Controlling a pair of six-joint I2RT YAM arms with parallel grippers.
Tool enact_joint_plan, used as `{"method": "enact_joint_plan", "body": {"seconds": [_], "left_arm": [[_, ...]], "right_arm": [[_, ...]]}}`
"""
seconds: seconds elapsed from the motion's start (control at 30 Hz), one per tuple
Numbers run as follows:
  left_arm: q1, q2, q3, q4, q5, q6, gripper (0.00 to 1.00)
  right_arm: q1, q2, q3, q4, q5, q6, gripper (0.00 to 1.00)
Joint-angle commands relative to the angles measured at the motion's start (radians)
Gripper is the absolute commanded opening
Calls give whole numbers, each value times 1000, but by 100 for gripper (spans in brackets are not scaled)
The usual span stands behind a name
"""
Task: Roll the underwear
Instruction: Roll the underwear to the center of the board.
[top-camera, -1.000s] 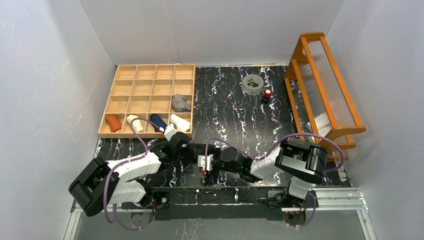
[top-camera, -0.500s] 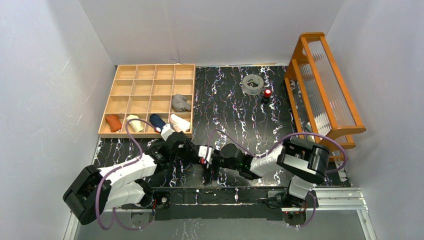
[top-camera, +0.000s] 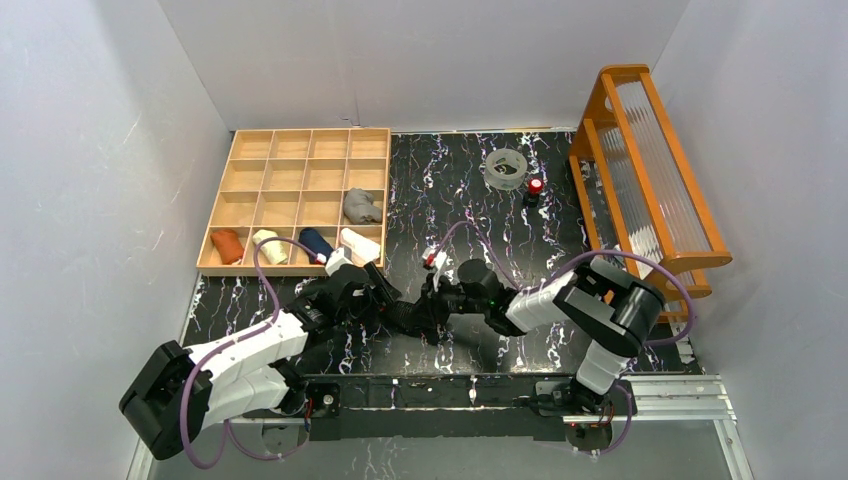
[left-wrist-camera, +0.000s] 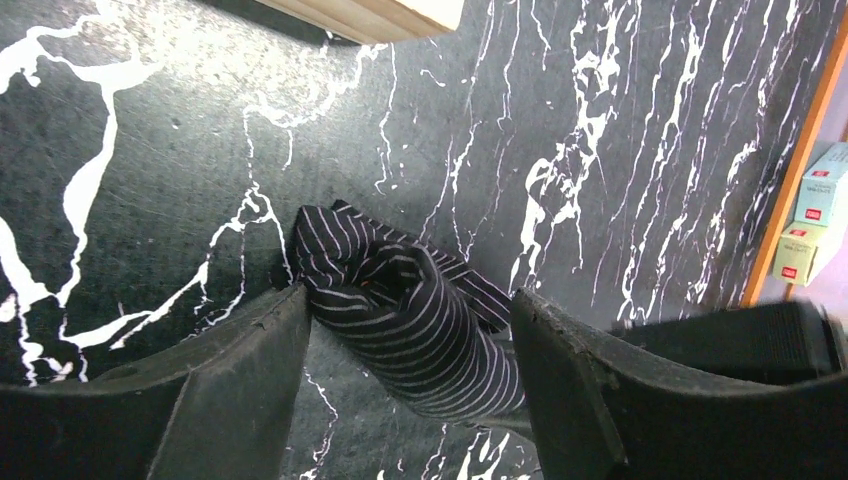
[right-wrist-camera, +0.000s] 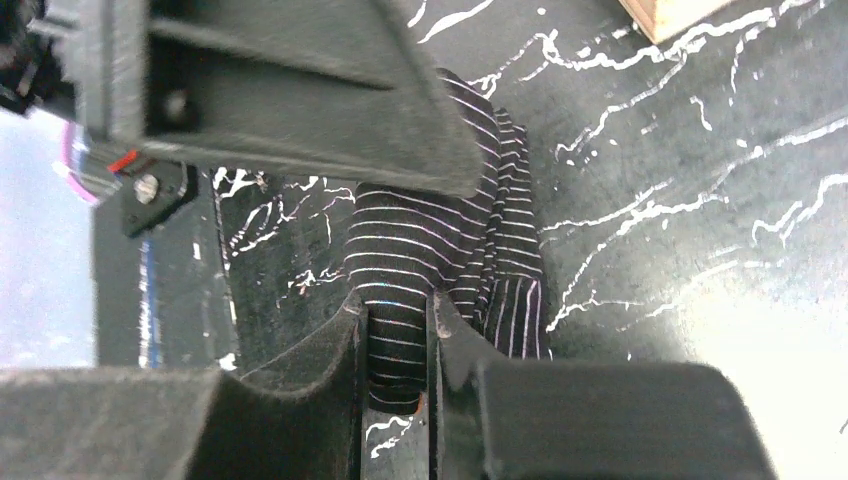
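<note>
The black striped underwear (left-wrist-camera: 410, 330) lies on the dark marble table as a loose roll, near the front middle. My left gripper (left-wrist-camera: 405, 300) stands open around it, a finger on each side, the left finger touching the cloth. My right gripper (right-wrist-camera: 398, 320) is shut on one end of the same striped roll (right-wrist-camera: 430, 230). From above, both grippers, left (top-camera: 385, 300) and right (top-camera: 425, 315), meet over the roll and mostly hide it. A beige-grey underwear roll (top-camera: 361, 206) sits in a tray compartment.
The wooden compartment tray (top-camera: 310, 131) lies at the back left, with several rolled cloths along its front row (top-camera: 268, 245). A clear tape ring (top-camera: 506, 168) and a small red-topped object (top-camera: 535, 186) sit at the back. An orange wooden rack (top-camera: 650, 170) stands on the right.
My left gripper has opened off the striped roll. My right gripper has closed on the roll's end, and its wrist has swung up toward the back.
</note>
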Motion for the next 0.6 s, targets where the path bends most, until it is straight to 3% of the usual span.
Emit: {"method": "enact_joint_plan", "body": {"seconds": [0.0, 0.23, 0.57], "left_arm": [[3, -1, -10, 19, 50, 7, 70], [4, -3, -23, 23, 71, -24, 71], [-34, 98, -50, 86, 64, -78, 67]], "right_arm": [[-70, 72, -43, -53, -121, 283, 11], [-132, 136, -81, -10, -115, 401, 10], [-165, 200, -81, -4, -138, 436, 10]]}}
